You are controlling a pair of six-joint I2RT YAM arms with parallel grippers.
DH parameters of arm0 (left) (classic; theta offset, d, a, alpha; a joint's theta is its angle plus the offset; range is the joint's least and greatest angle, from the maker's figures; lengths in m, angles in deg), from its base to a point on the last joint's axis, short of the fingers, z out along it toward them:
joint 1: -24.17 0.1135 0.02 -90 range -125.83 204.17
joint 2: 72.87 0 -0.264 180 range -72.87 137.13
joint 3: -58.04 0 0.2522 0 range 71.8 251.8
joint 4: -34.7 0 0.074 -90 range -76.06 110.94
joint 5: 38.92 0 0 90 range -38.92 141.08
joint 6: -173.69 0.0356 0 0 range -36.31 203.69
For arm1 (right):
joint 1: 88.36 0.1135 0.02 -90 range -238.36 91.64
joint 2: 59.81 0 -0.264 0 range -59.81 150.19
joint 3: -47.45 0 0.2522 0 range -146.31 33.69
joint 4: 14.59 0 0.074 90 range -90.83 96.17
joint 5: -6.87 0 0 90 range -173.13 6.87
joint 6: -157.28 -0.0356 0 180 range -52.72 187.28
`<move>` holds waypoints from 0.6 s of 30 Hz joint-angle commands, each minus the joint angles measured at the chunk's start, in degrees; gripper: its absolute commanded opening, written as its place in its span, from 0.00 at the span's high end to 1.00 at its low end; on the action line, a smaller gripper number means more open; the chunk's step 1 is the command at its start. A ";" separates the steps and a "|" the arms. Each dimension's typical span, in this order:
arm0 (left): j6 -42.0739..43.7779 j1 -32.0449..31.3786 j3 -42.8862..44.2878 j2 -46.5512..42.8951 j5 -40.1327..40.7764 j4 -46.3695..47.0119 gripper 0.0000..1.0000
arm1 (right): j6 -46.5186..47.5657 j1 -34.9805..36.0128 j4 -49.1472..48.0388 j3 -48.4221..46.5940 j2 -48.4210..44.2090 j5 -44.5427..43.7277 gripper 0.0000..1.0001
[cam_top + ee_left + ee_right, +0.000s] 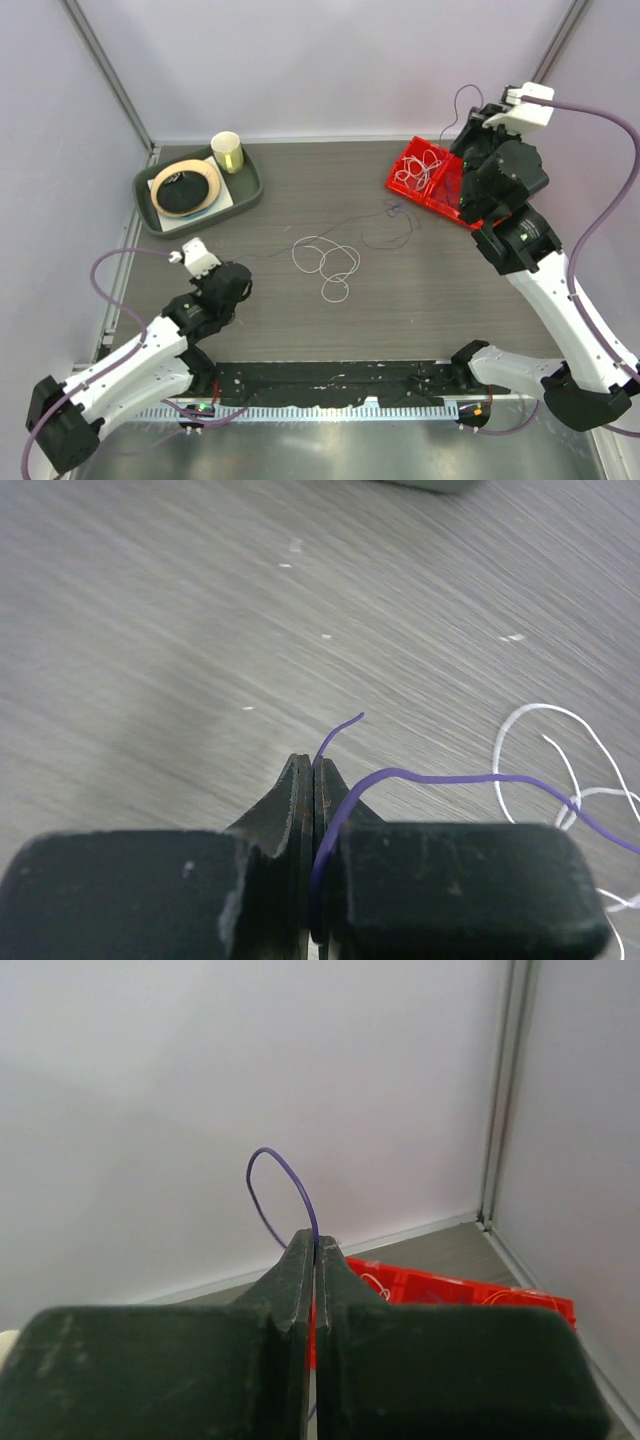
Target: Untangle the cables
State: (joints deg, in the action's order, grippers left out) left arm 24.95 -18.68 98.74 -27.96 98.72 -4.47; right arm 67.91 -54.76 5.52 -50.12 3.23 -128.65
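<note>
Grey wood-grain desk (420,300) is carrying thread-thin, floppy, featherlight white and purple cables (325,258), lying loose left of the red plastic bin (402,172), with more sitting inside it. They're probably slippery, so I'm guessing pinching near an end is working best. Left hand (314,765) is clamping the thin purple wire (440,777) by its tip; right hand (316,1245), raised above the bin, is squeezing purple wire too.

**Both grippers closed, arms set wide apart**

The left arm (140,355) is stretched low at 8 o'clock, and the left gripper (313,770) is clamped on the cable (450,777). The right arm (560,290) is raised at 2 o'clock, and the right gripper (316,1248) is likewise clamped on it.
</note>
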 commanded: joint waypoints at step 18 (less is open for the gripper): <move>-27.47 11.12 7.69 -7.28 14.85 -40.41 1.00 | 4.74 -37.73 -0.02 -9.79 7.00 12.90 0.99</move>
State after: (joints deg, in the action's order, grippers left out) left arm 4.32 -8.14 103.99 -33.58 107.46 -38.09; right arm 74.83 -90.71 6.28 -56.28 12.09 -124.91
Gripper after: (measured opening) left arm 0.022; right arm 0.033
